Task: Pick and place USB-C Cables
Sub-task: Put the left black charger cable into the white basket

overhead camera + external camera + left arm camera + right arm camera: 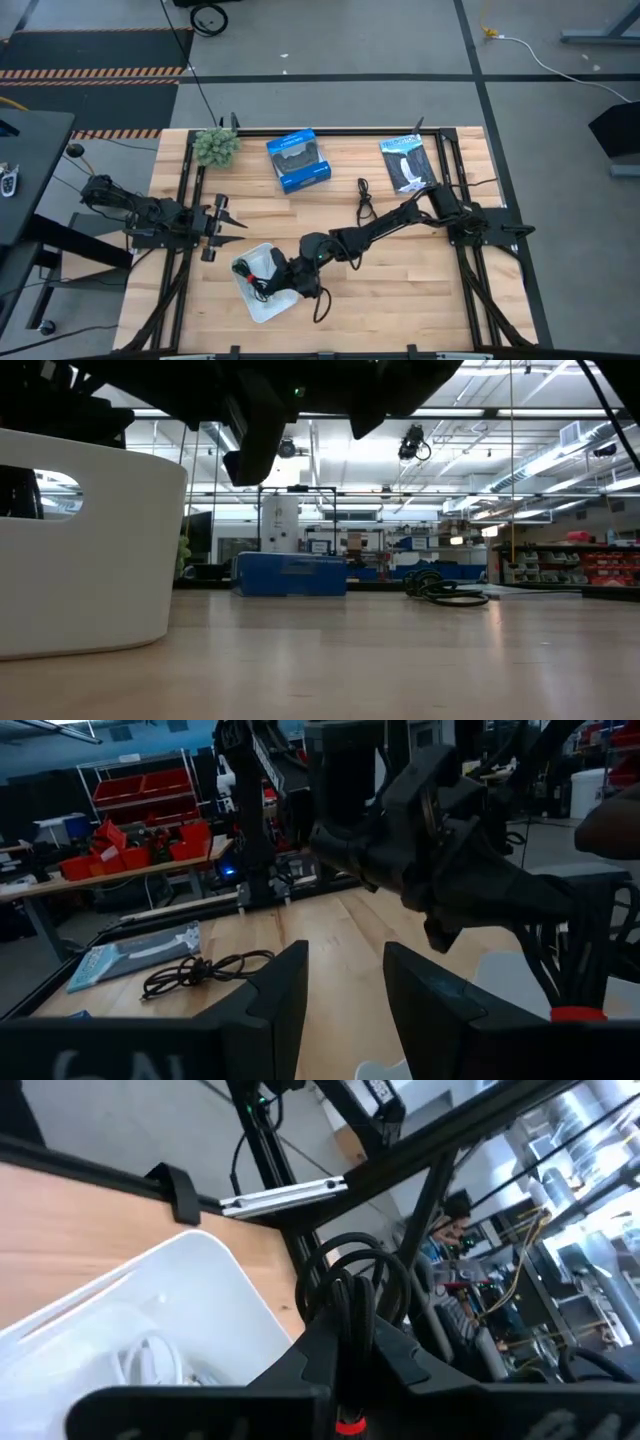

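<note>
My right gripper (350,1342) is shut on a black cable bundle (352,1285) and reaches over the white rounded tray (262,300), which stands near the table's near edge. A white cable (150,1362) lies inside the tray (170,1295). Another black cable (365,196) lies loose on the wood between the blue box (298,160) and the right arm; the low view shows this cable (445,589) too. My left gripper (226,222) is open at the table's left side, left of the tray, touching nothing. No pale blue-grey cable shows. My right gripper pinches the black bundle between its two fingers. The bundle's loops (345,1265) stick out past the fingertips. The fingers come in slanting down from the table's right side. The bundle sits above the tray's rim, off the table.
A flat black-and-white packet (408,163) lies at the far right, and a small green plant (215,147) stands at the far left corner. A black cable of the right arm curls above the wood just right of the tray. Bare wood lies right of the tray.
</note>
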Tool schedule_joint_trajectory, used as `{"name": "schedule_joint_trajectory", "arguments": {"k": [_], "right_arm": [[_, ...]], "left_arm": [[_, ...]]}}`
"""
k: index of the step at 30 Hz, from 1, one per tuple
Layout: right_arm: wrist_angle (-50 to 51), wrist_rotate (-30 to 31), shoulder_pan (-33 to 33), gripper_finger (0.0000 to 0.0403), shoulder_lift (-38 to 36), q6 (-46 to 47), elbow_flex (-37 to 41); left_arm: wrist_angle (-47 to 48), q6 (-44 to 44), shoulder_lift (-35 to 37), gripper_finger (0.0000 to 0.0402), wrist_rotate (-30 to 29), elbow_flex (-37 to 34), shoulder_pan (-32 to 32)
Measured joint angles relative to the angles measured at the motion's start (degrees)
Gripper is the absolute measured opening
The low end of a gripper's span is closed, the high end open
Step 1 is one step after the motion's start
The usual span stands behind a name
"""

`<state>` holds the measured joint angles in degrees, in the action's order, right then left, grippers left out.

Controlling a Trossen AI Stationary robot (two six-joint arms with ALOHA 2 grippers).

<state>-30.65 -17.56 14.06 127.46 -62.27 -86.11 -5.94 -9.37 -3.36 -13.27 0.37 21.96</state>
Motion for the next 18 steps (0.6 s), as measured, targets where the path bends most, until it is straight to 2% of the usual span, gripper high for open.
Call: {"name": "schedule_joint_trajectory", "arguments": {"k": [6,10,18], "right_arm": [[0.6,0.4,-0.3,0.0042,0.0,5.8,0.0],[3.4,0.9,-0.3,0.0061,0.0,7.8,0.0],[7.6,8.1,0.7,0.011,-0.3,8.4,-0.1]], "left_arm": [[0.1,0.0,0.0,0.0142,0.0,0.0,0.0],[0.1,0.0,0.0,0.0142,0.0,0.0,0.0],[0.2,0.0,0.0,0.0142,0.0,0.0,0.0]]}}
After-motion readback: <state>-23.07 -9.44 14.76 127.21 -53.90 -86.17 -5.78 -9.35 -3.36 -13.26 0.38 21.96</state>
